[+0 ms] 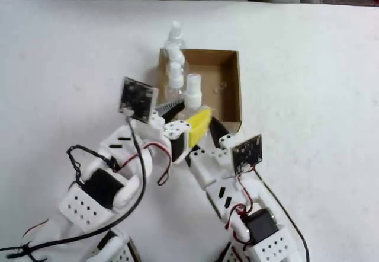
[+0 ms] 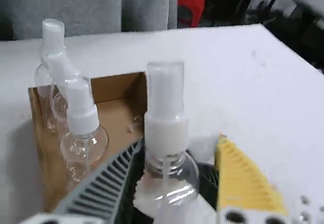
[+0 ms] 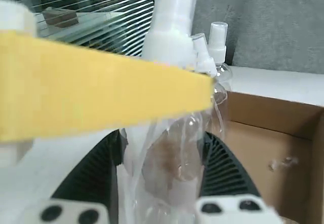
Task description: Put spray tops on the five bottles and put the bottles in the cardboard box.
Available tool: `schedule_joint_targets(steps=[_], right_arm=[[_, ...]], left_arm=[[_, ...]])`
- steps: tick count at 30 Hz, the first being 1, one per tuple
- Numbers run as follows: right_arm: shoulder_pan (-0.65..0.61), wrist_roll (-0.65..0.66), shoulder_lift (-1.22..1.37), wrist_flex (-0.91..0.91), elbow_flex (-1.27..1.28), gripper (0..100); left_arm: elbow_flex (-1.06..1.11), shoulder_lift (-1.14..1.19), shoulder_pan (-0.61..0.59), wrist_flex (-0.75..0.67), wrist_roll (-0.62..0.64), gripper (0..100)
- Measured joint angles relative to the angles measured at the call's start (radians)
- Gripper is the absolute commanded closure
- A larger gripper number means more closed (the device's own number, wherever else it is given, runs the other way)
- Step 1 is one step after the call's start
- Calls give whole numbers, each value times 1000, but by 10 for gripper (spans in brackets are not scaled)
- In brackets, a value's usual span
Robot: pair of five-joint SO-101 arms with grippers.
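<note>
A clear bottle (image 2: 167, 176) with a white spray top (image 2: 165, 100) stands upright at the near edge of the cardboard box (image 1: 228, 72). My left gripper (image 2: 179, 150) is open around it, grey finger on one side and yellow finger (image 2: 243, 176) on the other. My right gripper (image 3: 162, 171) is shut on the same bottle (image 3: 167, 153) lower down, a black finger (image 3: 223, 168) on each side. From above, that bottle's top (image 1: 193, 89) rises between the left gripper (image 1: 190, 110) and the right gripper (image 1: 204, 125). Three capped bottles (image 1: 176, 75) stand along the box's left wall.
The box's right half (image 2: 119, 115) has a small clear thing on its floor. White table (image 1: 308, 66) lies open all around the box. Both arms' bodies and cables (image 1: 118, 173) crowd the near side of the table.
</note>
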Motion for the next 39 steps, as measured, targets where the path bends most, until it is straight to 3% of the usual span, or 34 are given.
schedule_joint_targets(steps=[9, 28, 31, 36, 39], right_arm=[[3, 0, -2, 0, 0, 982], [23, -2, -2, 0, 0, 982], [46, -2, -2, 0, 0, 982], [48, -2, -2, 0, 0, 982], [49, -2, -2, 0, 0, 982]], left_arm=[[3, -32, 0, 0, 0, 691], [178, -568, 3, 203, -110, 692], [178, -631, 3, 256, -110, 751], [178, -692, -8, 281, -112, 993], [178, -709, -66, 281, -114, 928]])
